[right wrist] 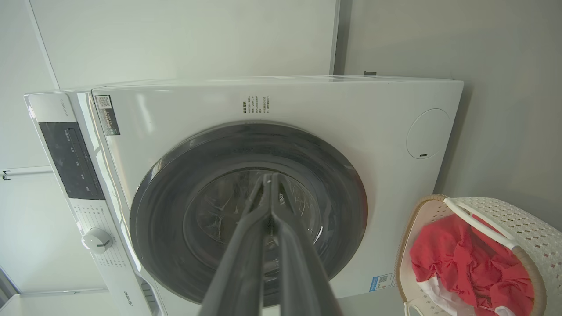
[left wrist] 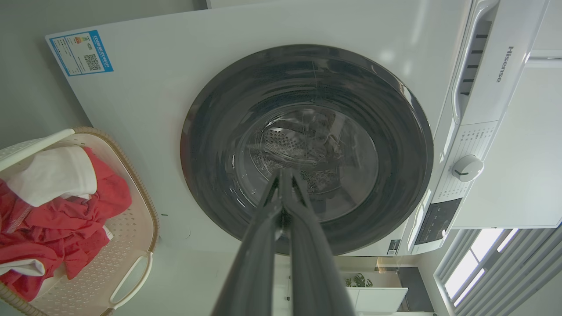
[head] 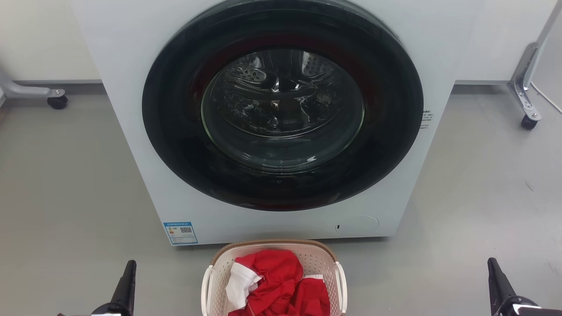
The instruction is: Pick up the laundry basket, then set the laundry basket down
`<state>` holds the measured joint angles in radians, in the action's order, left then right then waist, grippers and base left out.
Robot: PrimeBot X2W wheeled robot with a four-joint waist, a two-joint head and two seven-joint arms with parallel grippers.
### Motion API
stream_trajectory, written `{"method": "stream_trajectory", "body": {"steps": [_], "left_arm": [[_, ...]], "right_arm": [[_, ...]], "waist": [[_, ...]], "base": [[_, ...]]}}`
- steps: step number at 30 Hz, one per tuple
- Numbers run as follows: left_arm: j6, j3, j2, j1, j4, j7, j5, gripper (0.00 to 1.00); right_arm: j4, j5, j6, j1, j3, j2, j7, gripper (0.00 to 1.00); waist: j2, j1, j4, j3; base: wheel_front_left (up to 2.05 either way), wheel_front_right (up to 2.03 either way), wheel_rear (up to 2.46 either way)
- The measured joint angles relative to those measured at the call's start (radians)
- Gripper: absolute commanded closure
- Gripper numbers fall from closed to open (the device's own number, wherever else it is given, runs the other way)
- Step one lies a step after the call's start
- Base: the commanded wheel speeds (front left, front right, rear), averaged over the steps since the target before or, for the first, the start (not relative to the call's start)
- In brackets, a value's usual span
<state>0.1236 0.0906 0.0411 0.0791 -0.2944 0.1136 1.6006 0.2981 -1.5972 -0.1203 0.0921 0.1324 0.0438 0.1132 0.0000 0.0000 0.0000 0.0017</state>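
Left gripper hangs at the head view's lower left, fingers pressed together on nothing, and the right gripper matches it at the lower right. Between them, apart from both, the laundry basket stands on the floor holding red and white clothes, its far rim just before the washer. That suits a basket waiting to be lifted or one already put back down; I cannot tell which. Its white side handles face outward toward the grippers. Bare floor lies open on either side; the washer's front closes the way forward, and castered frame legs stand well off.
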Motion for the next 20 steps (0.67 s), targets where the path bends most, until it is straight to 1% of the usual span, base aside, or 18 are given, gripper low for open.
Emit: {"method": "stream_trajectory", "body": {"steps": [20], "left_arm": [[0.000,0.000,0.000,0.000,0.000,0.000,0.000,1.00]], "right_arm": [[0.000,0.000,0.000,0.000,0.000,0.000,0.000,1.00]], "waist": [[0.0000,0.0000,0.000,0.000]], "base": [[0.00,0.00,0.00]]}}
